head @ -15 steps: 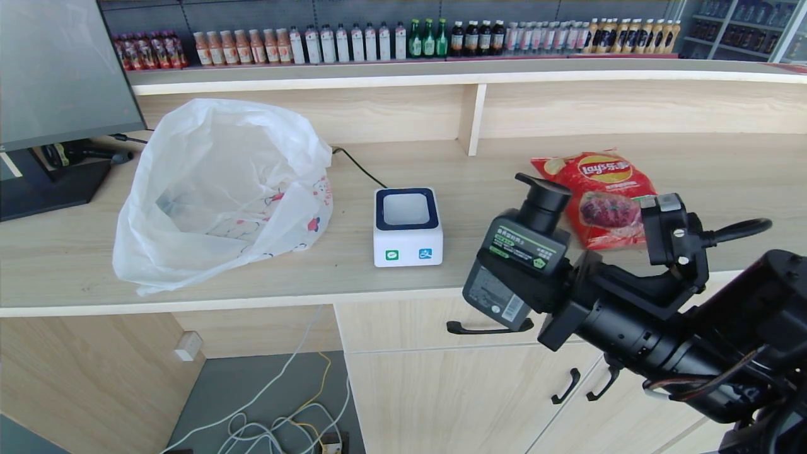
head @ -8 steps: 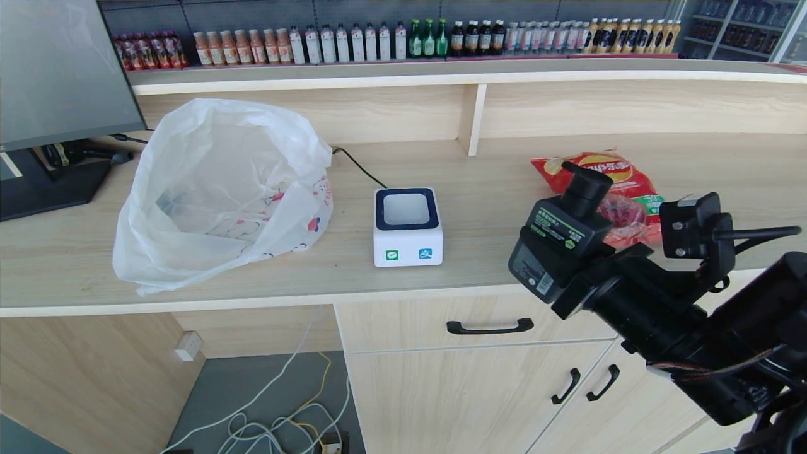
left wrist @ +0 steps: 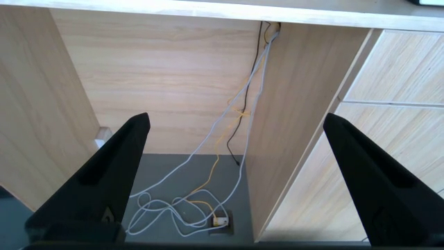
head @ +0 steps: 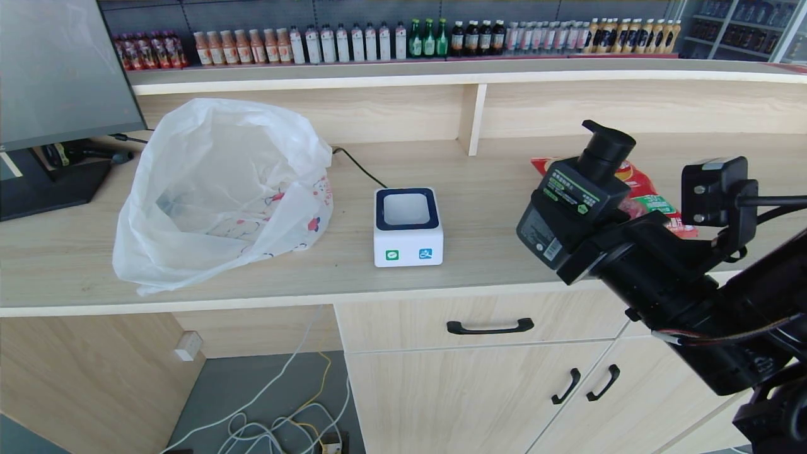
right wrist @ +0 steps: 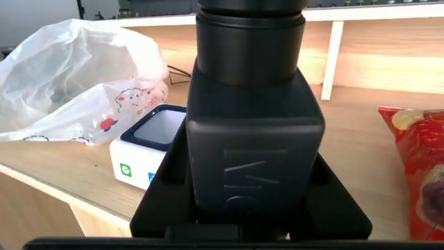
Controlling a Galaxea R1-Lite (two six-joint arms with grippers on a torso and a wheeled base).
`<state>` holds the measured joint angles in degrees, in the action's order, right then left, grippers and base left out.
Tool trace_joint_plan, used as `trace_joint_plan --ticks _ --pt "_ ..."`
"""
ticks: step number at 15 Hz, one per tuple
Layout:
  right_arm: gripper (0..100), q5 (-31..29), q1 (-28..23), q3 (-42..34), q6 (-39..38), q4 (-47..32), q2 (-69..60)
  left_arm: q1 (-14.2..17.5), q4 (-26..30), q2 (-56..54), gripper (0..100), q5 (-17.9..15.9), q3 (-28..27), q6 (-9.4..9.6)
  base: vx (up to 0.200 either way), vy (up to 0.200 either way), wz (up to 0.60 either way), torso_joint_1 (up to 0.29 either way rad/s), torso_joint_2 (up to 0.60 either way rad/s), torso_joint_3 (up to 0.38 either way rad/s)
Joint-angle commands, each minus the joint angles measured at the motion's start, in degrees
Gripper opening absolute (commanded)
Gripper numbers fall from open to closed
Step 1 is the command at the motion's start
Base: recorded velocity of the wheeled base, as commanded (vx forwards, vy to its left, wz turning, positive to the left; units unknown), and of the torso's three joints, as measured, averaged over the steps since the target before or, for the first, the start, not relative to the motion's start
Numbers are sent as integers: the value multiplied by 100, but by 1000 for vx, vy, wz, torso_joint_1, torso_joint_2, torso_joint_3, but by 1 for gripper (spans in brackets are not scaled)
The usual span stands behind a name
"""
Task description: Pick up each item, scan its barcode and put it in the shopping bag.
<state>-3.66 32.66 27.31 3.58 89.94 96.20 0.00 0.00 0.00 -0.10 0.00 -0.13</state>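
right fingers (right wrist: 161, 194): clenched on both sides of the black bottle (right wrist: 250, 118), lower half pinched tight
right gripper (head: 587, 251): up over the front edge of the counter (head: 492, 183), to the right of the scanner (head: 406, 227) and well apart from it
head view of the bottle: tilted, cap leaning away and to the right, green label and barcode sticker both on show
right wrist view of it: just the plain back with an embossed mark, scanner peeking out beside it
left fingers (left wrist: 114, 173): spread wide, nothing between them
left gripper (left wrist: 237, 121): down low, aimed into the open bay under the counter, cables (left wrist: 187, 208) lying loose on the floor there
in the way: bottle and right arm covering the middle of the red chip bag (head: 659, 207), which lies flat on the counter behind them
scanner details: white box, dark blue rim round the window, facing up, sitting between the shopping bag (head: 220, 189) and the bottle
shopping bag details: white plastic, slumped on the left of the counter, mouth gaping toward the front, honestly can't tell what's inside
further out: monitor (head: 57, 69) at far left, row of drinks (head: 410, 38) along the back shelf
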Motion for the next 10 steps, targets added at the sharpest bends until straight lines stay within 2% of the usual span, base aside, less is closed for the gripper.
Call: trace_joint_plan --ticks 1,2,10 --pt "0 -21 12 38 37 6 101 0 0 0 100 1 0 5 0 0 0 0 0 0" --pt "0 -39 12 99 46 6 110 0 0 0 100 1 0 5 0 0 0 0 0 0" --pt "0 -39 -5 143 81 6 119 0 0 0 100 1 0 5 0 200 0 3 3 1"
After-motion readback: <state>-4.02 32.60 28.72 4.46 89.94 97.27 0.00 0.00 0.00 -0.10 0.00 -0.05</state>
